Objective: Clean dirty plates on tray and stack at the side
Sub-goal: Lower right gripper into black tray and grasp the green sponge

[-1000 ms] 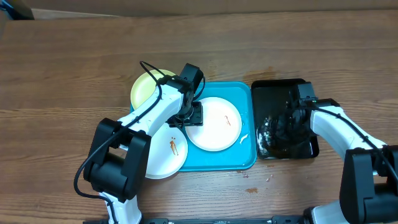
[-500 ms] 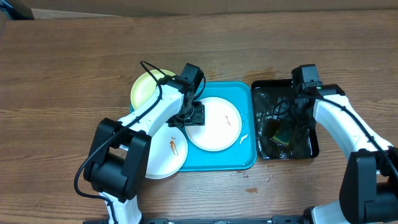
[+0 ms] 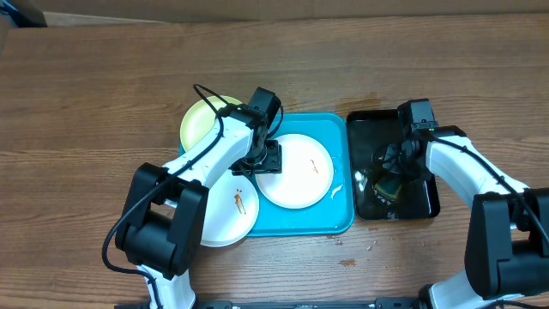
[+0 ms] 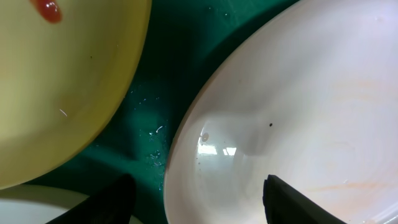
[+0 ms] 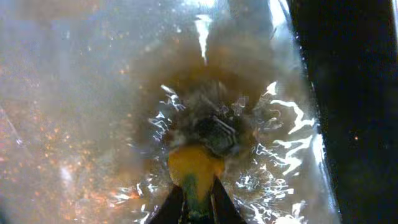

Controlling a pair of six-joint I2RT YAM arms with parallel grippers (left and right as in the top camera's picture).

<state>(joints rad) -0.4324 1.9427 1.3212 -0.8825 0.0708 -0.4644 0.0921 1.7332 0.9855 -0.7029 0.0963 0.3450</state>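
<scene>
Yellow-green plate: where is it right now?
Overhead, the yellow-green plate sits at the blue tray's far-left corner, just left of the white plate lying in the tray's middle.

The table is brown wood, matt, with an open grain. The tray is smooth cyan plastic with a soft sheen, beaded with water drops beside the white plate, which is glossy enough to mirror the lamps. The yellow-green plate looks smooth and duller. The black tray is shiny and wet, and the yellow sponge in it looks soft and soaked. The left arm's shell is smooth white plastic.
</scene>
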